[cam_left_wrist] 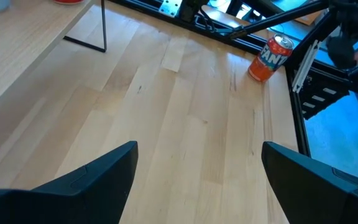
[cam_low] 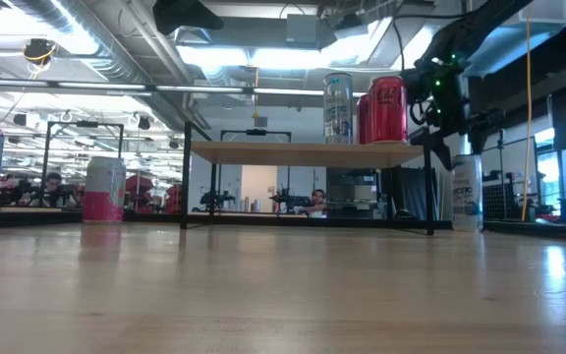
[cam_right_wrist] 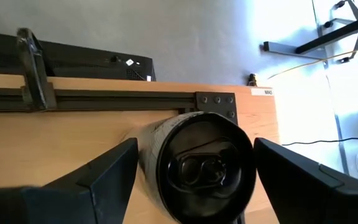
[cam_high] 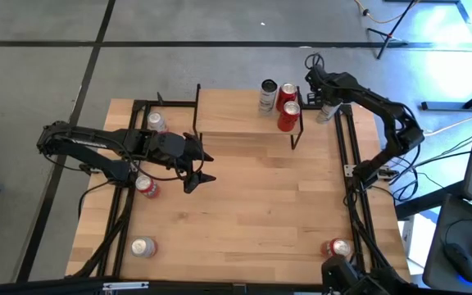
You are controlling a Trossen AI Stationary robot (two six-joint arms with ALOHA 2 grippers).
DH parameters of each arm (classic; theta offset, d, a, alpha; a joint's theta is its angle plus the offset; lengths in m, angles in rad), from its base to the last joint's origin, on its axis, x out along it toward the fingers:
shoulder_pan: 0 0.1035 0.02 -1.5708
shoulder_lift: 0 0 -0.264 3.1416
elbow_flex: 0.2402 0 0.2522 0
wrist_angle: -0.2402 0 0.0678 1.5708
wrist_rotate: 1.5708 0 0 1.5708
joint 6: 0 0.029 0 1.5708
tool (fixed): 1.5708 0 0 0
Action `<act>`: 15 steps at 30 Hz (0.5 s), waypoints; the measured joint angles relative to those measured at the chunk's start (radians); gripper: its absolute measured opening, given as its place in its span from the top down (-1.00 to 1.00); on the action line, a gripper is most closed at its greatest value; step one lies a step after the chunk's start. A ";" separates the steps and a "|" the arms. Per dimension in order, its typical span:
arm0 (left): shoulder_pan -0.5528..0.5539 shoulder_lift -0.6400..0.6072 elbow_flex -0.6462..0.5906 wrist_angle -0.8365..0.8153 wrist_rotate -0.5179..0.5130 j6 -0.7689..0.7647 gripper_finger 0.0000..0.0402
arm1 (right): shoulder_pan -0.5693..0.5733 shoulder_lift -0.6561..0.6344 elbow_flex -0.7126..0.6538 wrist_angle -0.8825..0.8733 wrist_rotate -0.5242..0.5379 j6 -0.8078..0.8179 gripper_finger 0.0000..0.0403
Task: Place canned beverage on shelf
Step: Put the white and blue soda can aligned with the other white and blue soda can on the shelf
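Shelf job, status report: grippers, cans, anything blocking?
Right gripper open, straddling a black-topped can, not closed. Left gripper open, empty, mid-table. Shelf holds three cans at its right end; left end free.

Robotics lab: exposed ceiling ducts (cam_low: pixel 96 44), more framed work stations (cam_low: pixel 77 147) behind, concrete floor (cam_high: pixel 39 49), cables (cam_high: pixel 457 139), computer mouse (cam_high: pixel 462 260) lower right.

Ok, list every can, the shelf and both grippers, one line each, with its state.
shelf: upright, three cans on its right end
silver can: upright on shelf
two red cans: upright on shelf
black-topped can: upright on table beside shelf, between the fingers of the right gripper, not yet gripped
left gripper: open, empty, above the tabletop
orange Fanta can: upright on table
three left-edge cans: upright
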 joint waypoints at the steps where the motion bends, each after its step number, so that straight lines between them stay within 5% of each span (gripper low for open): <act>1: 0.000 0.000 0.000 0.000 0.000 0.000 -0.69 | 0.000 0.005 0.001 -0.002 -0.001 -0.001 -0.51; 15: 0.000 0.000 0.000 0.000 -0.004 -0.002 -0.69 | -0.001 0.010 0.007 -0.039 -0.127 -0.134 -0.51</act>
